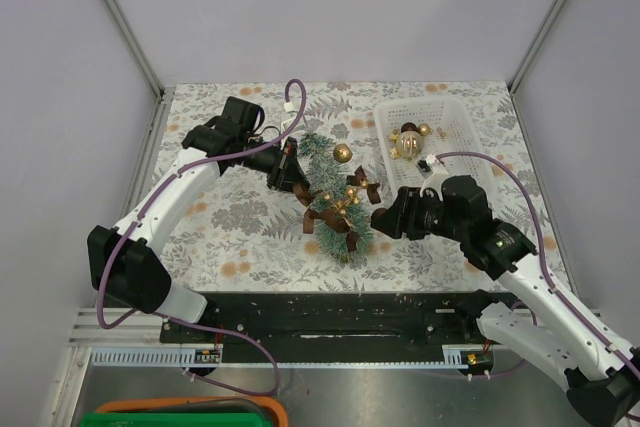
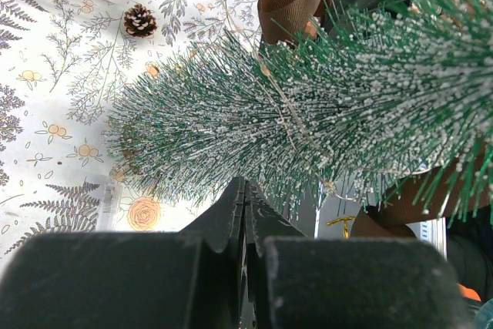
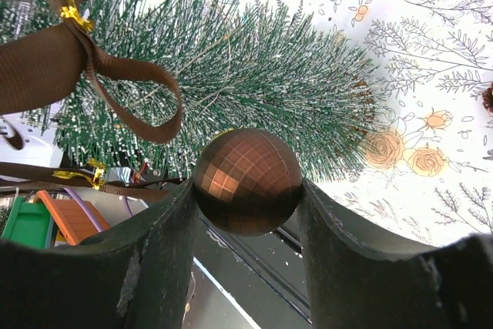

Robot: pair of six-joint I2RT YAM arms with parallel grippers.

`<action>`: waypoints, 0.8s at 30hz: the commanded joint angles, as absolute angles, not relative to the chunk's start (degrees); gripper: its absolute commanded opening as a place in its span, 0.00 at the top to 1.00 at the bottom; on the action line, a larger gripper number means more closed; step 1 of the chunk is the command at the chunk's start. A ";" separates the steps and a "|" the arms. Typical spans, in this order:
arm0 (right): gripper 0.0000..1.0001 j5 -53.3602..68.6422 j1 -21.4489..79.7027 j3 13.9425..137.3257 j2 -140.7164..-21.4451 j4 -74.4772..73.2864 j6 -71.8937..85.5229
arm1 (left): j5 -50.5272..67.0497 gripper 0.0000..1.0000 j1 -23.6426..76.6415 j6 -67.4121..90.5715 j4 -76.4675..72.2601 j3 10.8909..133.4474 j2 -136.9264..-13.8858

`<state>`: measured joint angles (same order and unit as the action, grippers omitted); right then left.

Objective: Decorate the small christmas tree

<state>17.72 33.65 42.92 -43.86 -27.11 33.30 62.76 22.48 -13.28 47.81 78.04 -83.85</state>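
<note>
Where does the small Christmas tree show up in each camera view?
Top external: small Christmas tree at the centre, standing upright.
Left wrist: fills the middle and right, tip pointing left.
Right wrist: across the upper half, tip pointing right.
Shared landmark: the flowered tablecloth beneath it.

A robot lab cell is shown: a table under a floral cloth (image 1: pixel 240 237) is enclosed by plain grey panels (image 1: pixel 330 7) in aluminium framing (image 1: pixel 122 19), with a left arm (image 1: pixel 165 202) and right arm (image 1: pixel 545 297) bolted to a black rail (image 1: pixel 330 309).
</note>
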 commanded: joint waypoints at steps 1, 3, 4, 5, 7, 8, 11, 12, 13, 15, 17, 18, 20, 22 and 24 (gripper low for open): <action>0.73 16.26 34.01 47.28 -42.71 -28.91 31.20 | 63.63 1.00 22.76 -14.15 46.93 80.16 -83.41; 0.73 16.96 33.93 47.81 -42.71 -29.18 30.85 | 63.54 1.00 22.76 -14.15 46.85 79.89 -83.23; 0.73 17.14 34.01 47.90 -42.80 -29.27 30.85 | 63.63 1.00 22.76 -14.15 46.85 79.81 -83.23; 0.73 17.40 33.93 47.90 -42.98 -29.27 30.76 | 63.63 1.00 22.76 -14.15 46.93 79.89 -83.15; 0.73 17.84 34.01 47.64 -43.15 -28.83 31.11 | 63.55 1.00 22.68 -14.15 46.76 79.81 -83.06; 0.73 18.02 33.93 47.46 -43.24 -28.39 31.20 | 63.54 1.00 22.76 -14.15 46.93 79.89 -83.06; 0.73 17.67 34.01 46.85 -43.50 -27.51 31.29 | 63.54 1.00 22.76 -14.06 46.93 79.89 -83.14; 0.73 17.49 34.01 46.76 -43.68 -27.42 31.12 | 63.46 1.00 22.76 -14.15 46.93 79.98 -83.06; 0.73 17.23 34.01 46.58 -43.94 -27.25 30.94 | 63.54 1.00 22.68 -14.06 46.85 79.89 -83.06; 0.73 16.17 34.01 46.23 -43.94 -26.90 30.59 | 63.63 1.00 22.76 -14.06 46.85 79.98 -83.06; 0.73 14.68 34.01 45.97 -44.21 -26.28 29.97 | 63.63 1.00 22.76 -14.06 46.85 79.98 -83.14; 0.73 14.16 34.01 45.71 -44.56 -25.84 29.71 | 63.63 1.00 22.76 -14.06 46.93 79.89 -83.14; 0.73 12.49 34.01 45.00 -45.17 -24.88 29.71 | 63.72 1.00 22.76 -14.15 46.85 80.07 -83.14; 0.73 11.17 34.01 43.95 -45.35 -23.39 29.79 | 63.72 1.00 22.76 -14.06 46.93 79.98 -83.06; 0.73 9.50 34.01 43.16 -45.35 -22.33 29.79 | 63.63 1.00 22.76 -13.98 46.93 79.89 -82.97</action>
